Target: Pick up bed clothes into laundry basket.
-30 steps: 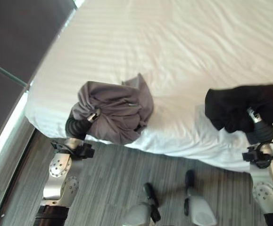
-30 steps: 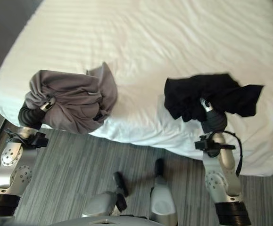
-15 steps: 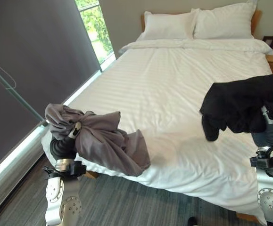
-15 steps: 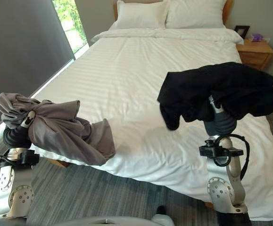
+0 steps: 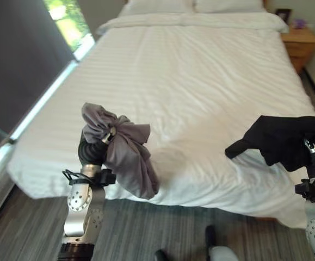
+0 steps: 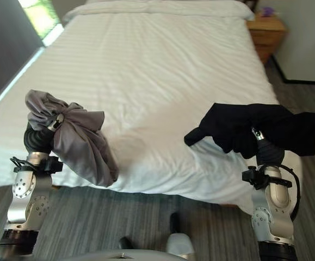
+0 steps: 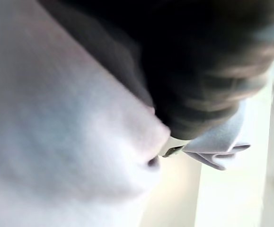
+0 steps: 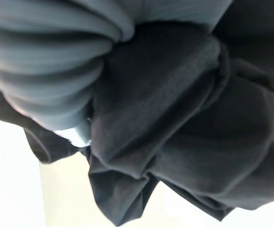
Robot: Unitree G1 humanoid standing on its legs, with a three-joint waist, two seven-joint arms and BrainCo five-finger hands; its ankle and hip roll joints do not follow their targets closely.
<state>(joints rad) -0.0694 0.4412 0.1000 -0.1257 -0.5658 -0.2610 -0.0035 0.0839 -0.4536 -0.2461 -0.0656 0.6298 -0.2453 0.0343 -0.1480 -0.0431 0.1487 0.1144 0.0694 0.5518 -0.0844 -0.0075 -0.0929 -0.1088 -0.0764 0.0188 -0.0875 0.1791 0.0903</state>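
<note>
A grey garment (image 5: 127, 157) is bunched round my left hand (image 5: 107, 137) and hangs from it in front of the foot of the bed (image 5: 190, 81). That hand's fingers are curled into the cloth. A black garment (image 5: 282, 141) is draped over my right hand (image 5: 311, 148), which is shut on it and holds it just above the bed's near right corner. The black garment (image 8: 174, 142) shows as bunched folds past the dark ribbed cover in the right wrist view. Grey cloth (image 7: 70, 142) shows close up in the left wrist view.
The bed has a white striped cover, with pillows (image 5: 190, 5) at its far end. A wooden nightstand (image 5: 301, 41) stands at the far right. A window and a dark blind (image 5: 16, 60) run along the left. Grey plank floor (image 5: 173, 228) lies before the bed.
The camera has swung up and partly back down, so the whole picture has shifted. Both garments, low at the bed's edge a second ago, are now lifted and hang from my hands.
</note>
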